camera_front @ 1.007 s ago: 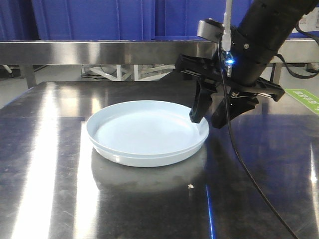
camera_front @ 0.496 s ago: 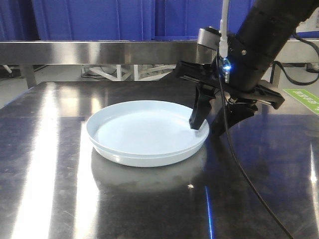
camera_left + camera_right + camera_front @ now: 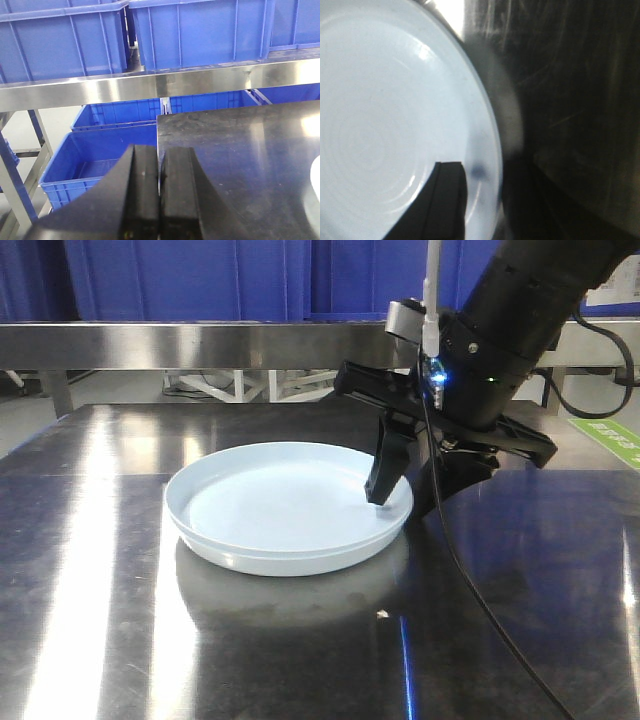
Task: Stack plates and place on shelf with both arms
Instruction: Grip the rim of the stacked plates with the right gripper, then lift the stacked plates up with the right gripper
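The two pale bluish-white round plates (image 3: pixel 280 505) are lying nested on the dark steel tabletop (image 3: pixel 520 570). The right gripper (image 3: pixel 408 502) is straddling their rim, spread seemingly for a pinch, while the left gripper (image 3: pixel 159 220) is hovering pressed together.

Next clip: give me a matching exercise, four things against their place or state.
1. plates
2. left gripper
3. right gripper
4. blue crates

A. shut, empty
B. above and below the shelf rail
C. stacked on the tabletop
D. open, astride the plates' rim

Pairs: 1-C, 2-A, 3-D, 4-B
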